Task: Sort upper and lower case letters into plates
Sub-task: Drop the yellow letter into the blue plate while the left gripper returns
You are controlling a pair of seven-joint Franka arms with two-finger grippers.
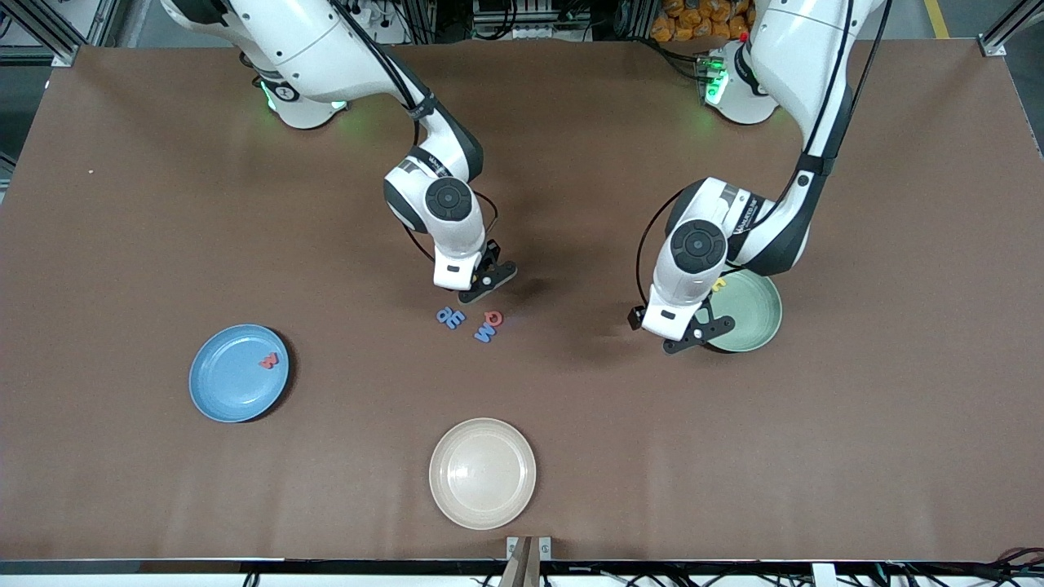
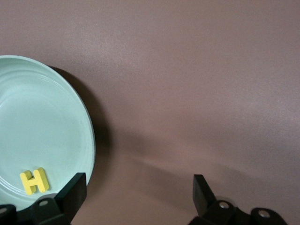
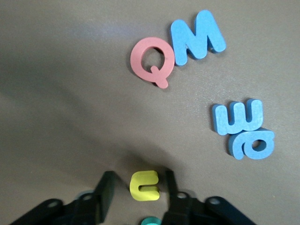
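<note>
My right gripper (image 1: 481, 285) is low over the table's middle. In its wrist view its jaws (image 3: 139, 177) straddle a small yellow letter c (image 3: 146, 185), with a gap on each side. A teal letter (image 3: 150, 221) peeks out beneath the hand. Close by lie a red Q (image 3: 151, 61), a blue M (image 3: 197, 35) and two more blue letters (image 3: 243, 129). The blue plate (image 1: 220, 383) holds a red letter (image 1: 268, 359). My left gripper (image 1: 697, 334) hangs open at the rim of the pale green plate (image 2: 37, 122), which holds a yellow H (image 2: 34, 180).
A cream-beige plate (image 1: 481, 489) sits near the table's front edge, nearer the front camera than the letter cluster (image 1: 473, 322). The blue plate lies toward the right arm's end and the green plate (image 1: 754, 314) toward the left arm's end.
</note>
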